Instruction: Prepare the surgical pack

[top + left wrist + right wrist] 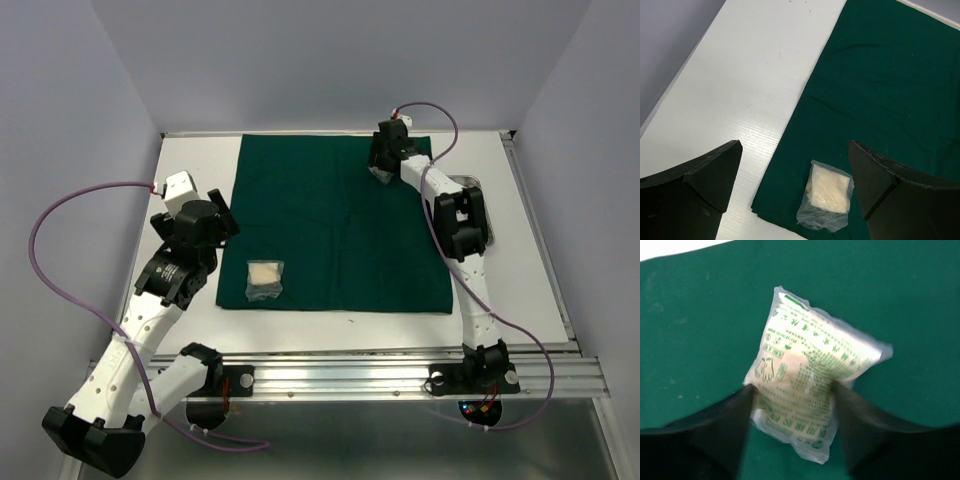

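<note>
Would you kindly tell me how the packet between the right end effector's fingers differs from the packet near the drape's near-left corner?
The printed packet carries green text and a glove symbol; the plain packet shows no print. The printed packet sits between the fingers of the right end effector, while the plain packet lies free below the open left end effector. Both are clear pouches with pale contents over the green drape.

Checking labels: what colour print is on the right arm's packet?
Green; packet clearest in right wrist view.
</note>
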{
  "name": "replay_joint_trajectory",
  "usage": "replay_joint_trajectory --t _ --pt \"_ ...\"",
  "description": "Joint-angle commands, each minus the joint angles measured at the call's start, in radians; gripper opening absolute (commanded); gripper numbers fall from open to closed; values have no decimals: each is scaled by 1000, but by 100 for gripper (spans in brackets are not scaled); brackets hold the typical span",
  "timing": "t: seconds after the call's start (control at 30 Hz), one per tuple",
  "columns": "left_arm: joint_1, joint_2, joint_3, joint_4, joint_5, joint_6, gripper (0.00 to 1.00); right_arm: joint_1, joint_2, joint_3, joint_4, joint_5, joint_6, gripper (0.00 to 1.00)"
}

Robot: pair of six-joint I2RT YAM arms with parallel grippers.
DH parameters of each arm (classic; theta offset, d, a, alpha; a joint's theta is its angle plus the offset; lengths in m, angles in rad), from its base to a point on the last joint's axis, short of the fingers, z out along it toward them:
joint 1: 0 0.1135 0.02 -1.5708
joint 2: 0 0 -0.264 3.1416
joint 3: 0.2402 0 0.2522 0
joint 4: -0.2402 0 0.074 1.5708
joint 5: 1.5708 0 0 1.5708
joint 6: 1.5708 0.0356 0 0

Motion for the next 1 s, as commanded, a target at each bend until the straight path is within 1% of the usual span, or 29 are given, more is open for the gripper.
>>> replay_joint_trajectory --t 0.0,0.07,0.1,0.17,0.23,0.27,0.3,0.37,0.47,0.53,0.63,0.67,0.7,0.8,0.83,0.97 --pt "10 -3 -14 32 -27 13 99 -5 -22 42 -12 22 27 59" --pt "10 -4 -16 32 -27 11 99 -5 -41 31 -12 32 28 53" --pt "10 -6 -16 33 -26 11 99 -5 -67 25 -10 35 28 48" --pt "9 -10 -17 33 -24 11 99 -5 -98 1 -4 42 25 47" --pt "10 -16 -17 33 -19 9 99 -5 -156 -30 6 41 24 40" --pt "10 -19 -17 33 -19 9 99 -5 -180 -42 14 36 21 36" --pt "10 -21 -19 33 -18 9 99 -5 -203 -55 20 38 16 27" --pt "10 -27 -17 32 -18 9 99 -5 -271 -84 26 61 11 26" --pt "10 -41 -19 29 -16 9 99 -5 -360 -122 25 110 -2 28" --pt "10 -50 -22 29 -15 12 99 -5 -406 -177 23 165 -16 29" --pt "10 -64 -24 30 -12 20 99 -54 -504 -292 23 231 5 30" --pt "10 -66 -24 29 -12 23 99 -65 -530 -329 23 248 17 30" --pt "10 -67 -24 30 -9 25 99 -74 -577 -399 22 295 48 29" --pt "10 -67 -27 38 -1 31 99 -101 -657 -495 -3 380 120 29" --pt "10 -67 -27 42 2 34 99 -101 -671 -550 -19 413 140 29" --pt "10 -64 -22 50 16 34 99 -150 -716 -663 -47 438 252 29"
